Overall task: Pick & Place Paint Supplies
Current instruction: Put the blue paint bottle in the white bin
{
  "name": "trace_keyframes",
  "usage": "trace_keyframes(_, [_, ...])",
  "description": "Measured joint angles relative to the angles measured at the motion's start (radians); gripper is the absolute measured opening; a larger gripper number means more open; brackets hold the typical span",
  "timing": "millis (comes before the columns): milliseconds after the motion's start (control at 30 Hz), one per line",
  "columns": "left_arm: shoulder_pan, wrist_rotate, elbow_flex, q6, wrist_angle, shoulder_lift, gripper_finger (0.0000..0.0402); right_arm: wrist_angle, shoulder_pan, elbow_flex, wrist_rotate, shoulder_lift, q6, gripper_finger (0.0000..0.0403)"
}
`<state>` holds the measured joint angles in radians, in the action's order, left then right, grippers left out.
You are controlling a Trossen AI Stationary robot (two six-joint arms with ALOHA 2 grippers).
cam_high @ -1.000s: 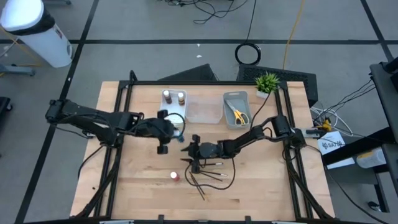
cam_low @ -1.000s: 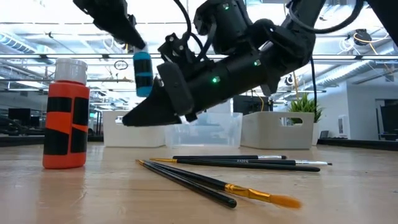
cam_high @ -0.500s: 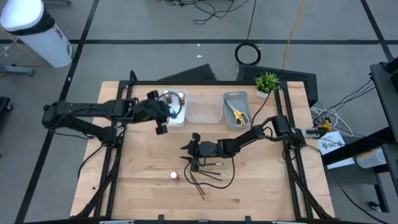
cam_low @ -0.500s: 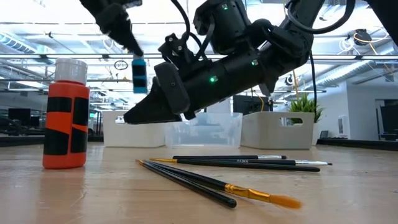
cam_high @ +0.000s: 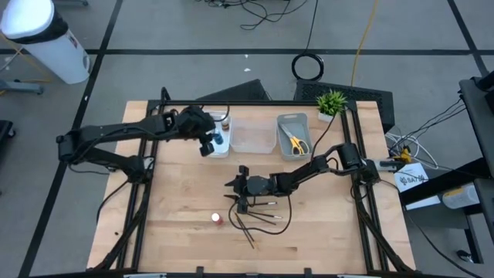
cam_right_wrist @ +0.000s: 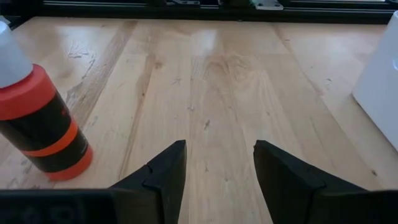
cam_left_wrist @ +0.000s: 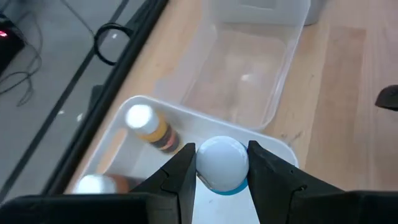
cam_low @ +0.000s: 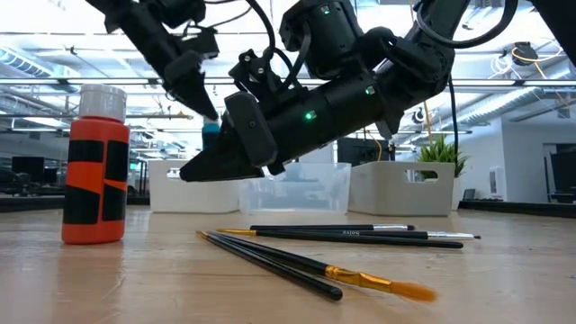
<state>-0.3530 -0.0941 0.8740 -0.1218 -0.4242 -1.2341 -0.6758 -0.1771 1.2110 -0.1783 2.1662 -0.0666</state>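
Observation:
My left gripper (cam_high: 210, 140) is shut on a blue paint bottle (cam_left_wrist: 221, 165) with a pale cap, over the near right corner of the white tray (cam_high: 219, 150). Two more bottles (cam_left_wrist: 150, 126) stand in that tray. An orange bottle (cam_high: 217, 219) stands upright on the table. Several thin dark brushes (cam_high: 258, 216) lie flat beside it. Yellow-handled scissors (cam_high: 297, 143) lie in the grey tray (cam_high: 292, 118). My right gripper (cam_high: 234, 191) is open and hangs low over the table just left of the brushes, touching nothing. My left gripper pinches the blue bottle at its pale cap (cam_left_wrist: 221, 160) between its two fingers (cam_left_wrist: 181, 178), coming from above and pointing down. The bottle hangs upright below the fingers over the white tray. In the low view my right arm hides its lower end (cam_low: 211, 135).
An empty clear tray (cam_high: 253, 135) sits between the white and grey trays along the far side. A small potted plant (cam_high: 332, 101) stands at the far right corner. Bare wood lies toward the near edge and the left side.
My left gripper has carried the blue bottle from the table's middle toward the far edge, then a little right, and now holds it over the white tray. It has turned on the way and kept its hold. My right arm has stayed still.

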Motion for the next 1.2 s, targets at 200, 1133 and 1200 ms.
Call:
trace_keyframes(200, [0.0,0.019,-0.01,0.0,0.064,-0.077,0.0124,0.0,0.0,0.0,0.0,0.0,0.0,0.0175])
trace_keyframes(1133, [0.029,0.05,-0.009,-0.005,0.133,-0.233,0.019,0.008,0.0,0.001,0.0,-0.001,0.0,0.0173])
trace_keyframes(1200, [0.036,0.049,-0.011,-0.002,0.133,-0.235,0.0229,0.008,0.0,0.001,0.0,-0.001,0.0,0.0172])
